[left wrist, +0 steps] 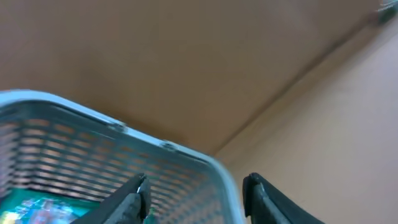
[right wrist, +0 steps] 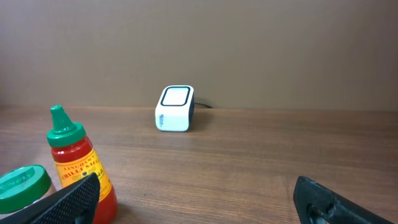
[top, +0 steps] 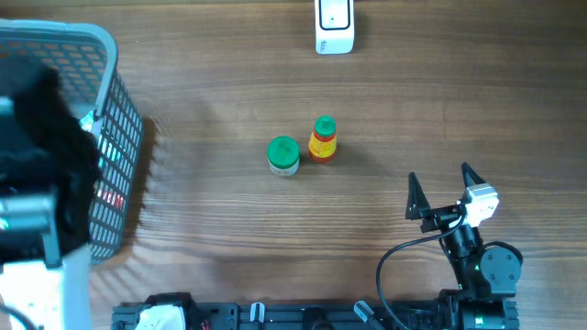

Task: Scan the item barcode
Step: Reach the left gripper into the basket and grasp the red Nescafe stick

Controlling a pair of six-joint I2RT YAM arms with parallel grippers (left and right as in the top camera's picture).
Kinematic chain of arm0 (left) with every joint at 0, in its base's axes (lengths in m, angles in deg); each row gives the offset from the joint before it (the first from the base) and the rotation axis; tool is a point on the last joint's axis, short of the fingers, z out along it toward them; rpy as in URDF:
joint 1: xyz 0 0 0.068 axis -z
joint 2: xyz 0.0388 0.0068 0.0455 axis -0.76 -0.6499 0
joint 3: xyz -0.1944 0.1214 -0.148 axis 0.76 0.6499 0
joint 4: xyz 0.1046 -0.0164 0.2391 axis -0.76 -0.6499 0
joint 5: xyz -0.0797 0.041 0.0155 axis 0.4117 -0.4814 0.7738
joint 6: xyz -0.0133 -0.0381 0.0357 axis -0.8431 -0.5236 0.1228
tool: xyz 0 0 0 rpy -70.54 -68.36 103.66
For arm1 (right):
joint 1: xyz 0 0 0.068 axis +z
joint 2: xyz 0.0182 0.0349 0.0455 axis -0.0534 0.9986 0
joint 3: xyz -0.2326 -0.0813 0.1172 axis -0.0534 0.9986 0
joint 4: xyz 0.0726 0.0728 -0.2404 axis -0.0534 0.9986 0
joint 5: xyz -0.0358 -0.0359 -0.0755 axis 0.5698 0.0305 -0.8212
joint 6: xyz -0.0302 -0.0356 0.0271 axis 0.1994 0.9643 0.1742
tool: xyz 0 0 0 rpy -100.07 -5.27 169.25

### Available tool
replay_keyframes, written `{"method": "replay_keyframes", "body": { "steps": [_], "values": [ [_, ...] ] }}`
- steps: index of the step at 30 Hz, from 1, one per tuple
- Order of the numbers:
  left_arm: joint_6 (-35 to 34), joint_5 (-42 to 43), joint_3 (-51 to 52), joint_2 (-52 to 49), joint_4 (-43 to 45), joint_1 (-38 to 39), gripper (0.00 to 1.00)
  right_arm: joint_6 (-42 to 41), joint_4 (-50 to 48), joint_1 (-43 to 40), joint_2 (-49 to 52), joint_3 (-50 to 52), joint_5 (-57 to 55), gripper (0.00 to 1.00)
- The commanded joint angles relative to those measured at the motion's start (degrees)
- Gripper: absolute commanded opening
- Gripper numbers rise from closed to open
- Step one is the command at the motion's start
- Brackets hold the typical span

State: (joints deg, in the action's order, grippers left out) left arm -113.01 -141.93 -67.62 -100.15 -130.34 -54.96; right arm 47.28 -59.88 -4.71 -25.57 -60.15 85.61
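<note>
Plainly, the right gripper sits in the lower right of the overhead view with its jaws spread wide and nothing between them, its black fingers aimed toward the top of the frame over the wooden table. Up and to the left of it, near the middle of the frame, stands a red sauce bottle with a green cap and a yellow label, upright. A green-lidded jar stands just beside it on its left. At the top edge, well apart from both, rests the white scanner. In the right wrist view it lies beyond the bottle, its window tilted upward. The left gripper shows at the bottom of the left wrist view, its jaws partly apart and holding nothing. It hangs over the rim of a pale mesh basket, which fills the left edge of the overhead frame. Something colourful shows through the mesh, too blurred to name.
</note>
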Motion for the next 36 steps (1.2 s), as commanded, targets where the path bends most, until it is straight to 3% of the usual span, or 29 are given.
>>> {"method": "replay_keyframes", "body": {
  "steps": [1, 5, 6, 8, 12, 23, 25, 27, 28, 36],
  "values": [
    [0.00, 28.63, -0.35, -5.62, -3.50, -14.75, 0.63, -0.74, -0.13, 0.31, -0.35, 0.07, -0.96, 1.00],
    [0.00, 45.72, -0.35, -13.94, -5.84, -26.01, 0.83, -0.72, -0.13, 0.31, -0.35, 0.07, -0.96, 1.00],
    [0.00, 48.26, -0.35, -16.06, -6.71, -27.61, 0.84, -0.74, -0.13, 0.31, -0.35, 0.07, -0.96, 1.00],
    [1.05, 51.21, -0.35, -20.26, -9.16, -29.40, 0.86, -0.74, -0.13, 0.31, -0.35, 0.07, -0.96, 1.00],
    [1.09, 51.32, -0.35, -28.37, -15.21, -29.66, 1.00, -0.74, -0.13, 0.31, -0.35, 0.07, -0.96, 1.00],
    [2.10, 49.81, 0.59, -43.82, -20.94, -29.66, 1.00, -0.74, -0.13, 0.31, -0.35, 0.07, -0.96, 1.00],
    [4.15, 49.79, 0.59, -45.29, -20.92, -29.66, 0.96, -0.72, -0.13, 0.31, -0.35, 0.07, -0.96, 1.00],
    [4.07, 49.79, 1.18, -47.36, -21.07, -29.66, 0.80, -0.72, -0.13, 0.31, -0.35, 0.07, -0.96, 1.00],
    [4.07, 49.77, 1.77, -47.76, -20.81, -29.66, 0.78, -0.74, -0.13, 0.31, -0.35, 0.07, -0.96, 1.00],
    [4.04, 49.16, 12.41, -47.98, -11.74, -29.66, 0.76, -0.74, -0.13, 0.31, -0.35, 0.07, -0.96, 1.00]
  ]
}}
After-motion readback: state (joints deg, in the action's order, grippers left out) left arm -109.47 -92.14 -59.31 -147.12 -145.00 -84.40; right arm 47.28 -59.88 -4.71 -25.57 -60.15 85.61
